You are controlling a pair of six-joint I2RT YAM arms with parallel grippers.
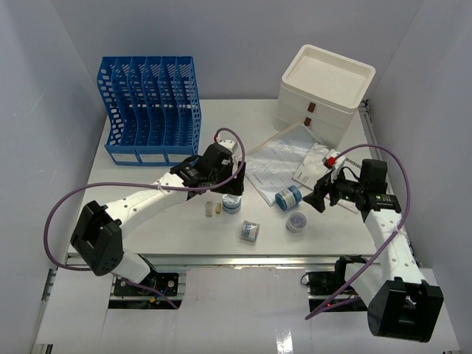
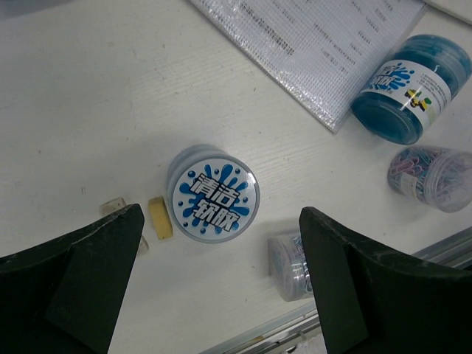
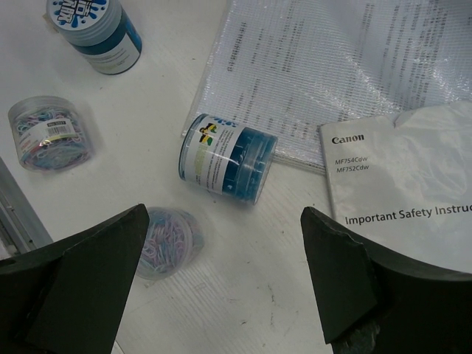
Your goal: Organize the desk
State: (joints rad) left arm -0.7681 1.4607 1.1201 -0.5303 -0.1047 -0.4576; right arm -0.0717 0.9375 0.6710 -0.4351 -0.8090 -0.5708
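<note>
White matte desk (image 1: 125, 173), metal rail (image 1: 221, 262) nr edge; left gripper (image 2: 221, 217), right gripper (image 3: 225, 214) wide, empty.

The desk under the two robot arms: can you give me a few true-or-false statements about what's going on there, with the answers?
1. The left gripper is open over an upright jar. True.
2. The right gripper is clamped on a jar. False: it is open and empty, and the blue jar below it lies on its side.
3. The file rack stands at the far left of the desk. True.
4. The Canon booklet sits in the rack. False: it lies flat on the desk.
</note>
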